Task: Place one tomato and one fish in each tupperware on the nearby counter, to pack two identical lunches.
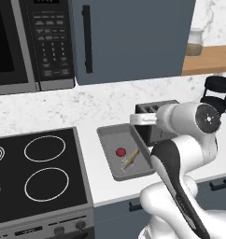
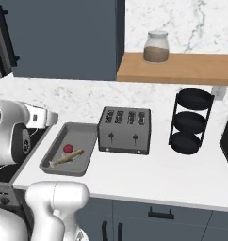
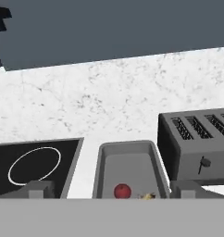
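Observation:
One grey tupperware (image 1: pixel 112 140) (image 2: pixel 81 136) (image 3: pixel 127 162) lies on the white counter (image 2: pixel 149 176) between the stove and the toaster. Inside it are a red tomato (image 1: pixel 120 152) (image 2: pixel 68 148) (image 3: pixel 122 190) and a tan fish (image 1: pixel 130 159) (image 2: pixel 66 158) right beside it; in the hand view the fish (image 3: pixel 147 196) is mostly cut off at the bottom. My gripper (image 3: pixel 113 190) hovers above and before the tray, facing the back wall. Its fingertips (image 3: pixel 37 189) stand wide apart and open, with nothing between them.
A grey toaster (image 1: pixel 154 123) (image 2: pixel 124 129) (image 3: pixel 197 143) stands close to the tray's right side. The black stove (image 1: pixel 35 172) (image 3: pixel 35 164) borders its left. A microwave (image 1: pixel 21 42) hangs above, a black tiered rack (image 2: pixel 191 122) stands right, and a jar (image 2: pixel 156 47) sits on the wooden shelf.

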Motion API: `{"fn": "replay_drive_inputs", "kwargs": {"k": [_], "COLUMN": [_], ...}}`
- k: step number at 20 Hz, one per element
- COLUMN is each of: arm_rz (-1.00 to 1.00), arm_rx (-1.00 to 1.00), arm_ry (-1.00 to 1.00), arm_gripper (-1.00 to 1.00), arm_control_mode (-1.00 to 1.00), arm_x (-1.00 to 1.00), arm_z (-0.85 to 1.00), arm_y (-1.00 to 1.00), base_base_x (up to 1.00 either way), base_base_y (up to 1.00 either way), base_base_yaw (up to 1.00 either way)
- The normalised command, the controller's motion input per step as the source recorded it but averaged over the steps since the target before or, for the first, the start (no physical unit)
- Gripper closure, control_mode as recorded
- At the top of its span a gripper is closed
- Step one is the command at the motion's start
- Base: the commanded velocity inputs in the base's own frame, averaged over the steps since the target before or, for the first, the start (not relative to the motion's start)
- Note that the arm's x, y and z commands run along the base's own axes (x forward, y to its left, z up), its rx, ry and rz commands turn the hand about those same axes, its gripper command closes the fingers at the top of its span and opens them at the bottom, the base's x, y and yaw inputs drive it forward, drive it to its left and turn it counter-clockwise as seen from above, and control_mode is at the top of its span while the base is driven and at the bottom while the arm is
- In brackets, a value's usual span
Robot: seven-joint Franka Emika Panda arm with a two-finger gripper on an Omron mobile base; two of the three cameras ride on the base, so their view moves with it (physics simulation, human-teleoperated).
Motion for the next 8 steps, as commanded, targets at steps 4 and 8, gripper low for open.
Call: {"fn": "replay_drive_inputs", "kwargs": {"k": [4, 8], "arm_rz": [-0.06, -0.01], "arm_rx": [0.06, 0.01], "arm_ry": [-0.15, -0.13], "arm_gripper": [-1.00, -1.00], "arm_control_mode": [-1.00, -1.00], "arm_x": [-0.24, -0.25], "arm_z": [0.11, -0.05], "arm_y": [-0.19, 0.01], "base_base_x": [0.00, 0.00], "base_base_y": [0.00, 0.00], "base_base_yaw": [0.00, 0.00]}}
